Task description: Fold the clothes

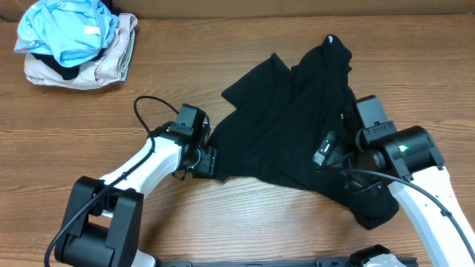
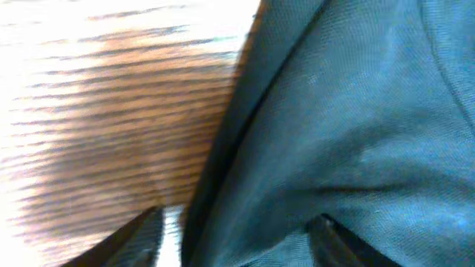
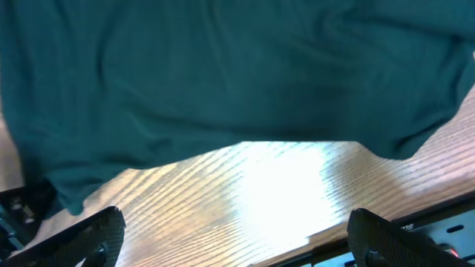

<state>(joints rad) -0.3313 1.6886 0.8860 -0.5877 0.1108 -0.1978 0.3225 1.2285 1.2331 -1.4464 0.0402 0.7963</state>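
Overhead: black shirt (image 1: 297, 119) lies crumpled on worktop (image 1: 223, 44), spread from centre toward 4 o'clock. L gripper (image 1: 206, 159) sits at shirt's 8 o'clock edge. L wrist view shows its jaws part-open w/ the cloth edge between them, not clamped on it. R gripper (image 1: 330, 152) is over shirt's 4 o'clock part. R wrist view shows its jaws wide apart, holding nothing, w/ bare wood between them & shirt hem just beyond. Blue garment (image 1: 67, 30) lies on beige garment (image 1: 111, 63) at 11 o'clock, well apart from shirt.
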